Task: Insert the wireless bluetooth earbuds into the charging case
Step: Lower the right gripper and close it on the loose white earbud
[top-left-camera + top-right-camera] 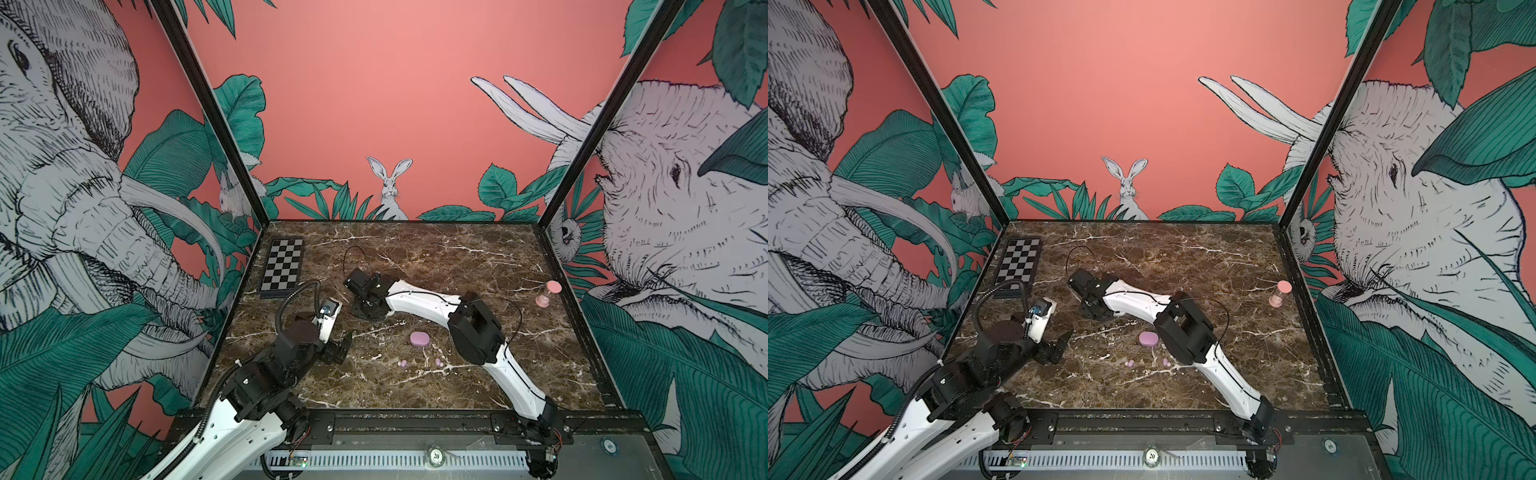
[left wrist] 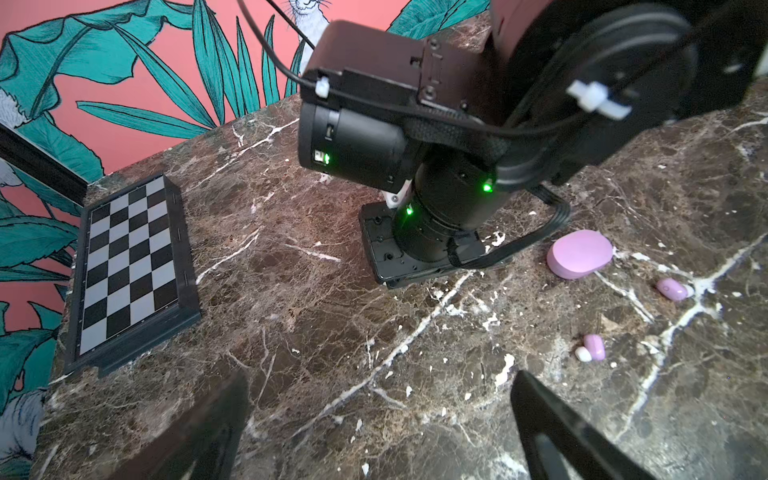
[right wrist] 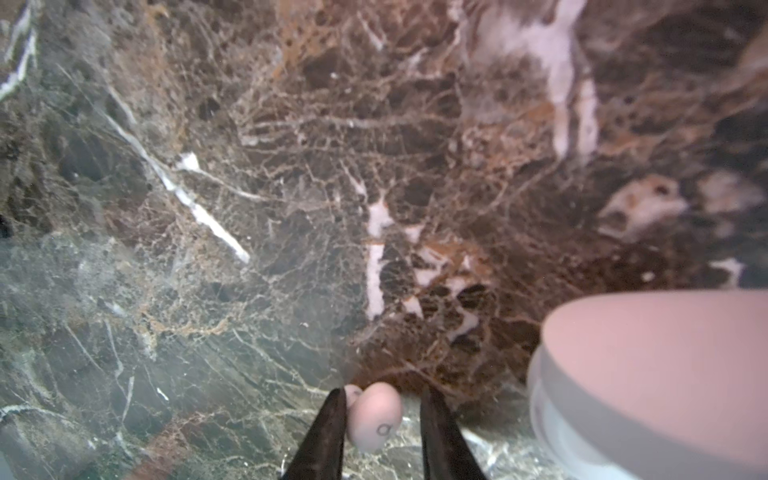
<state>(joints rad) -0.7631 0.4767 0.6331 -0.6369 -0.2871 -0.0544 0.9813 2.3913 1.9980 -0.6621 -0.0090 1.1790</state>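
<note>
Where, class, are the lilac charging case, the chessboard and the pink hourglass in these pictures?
lilac charging case point(image 1: 419, 338), in a top view, top of its lid.
chessboard point(image 1: 283, 266), in a top view, middle of its checkered face.
pink hourglass point(image 1: 547, 294), in a top view, its glass middle.

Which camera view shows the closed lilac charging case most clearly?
The left wrist view: the lilac case is large and sharp there. Both top views show the case only as a small oval; the right wrist view misses it.
</note>
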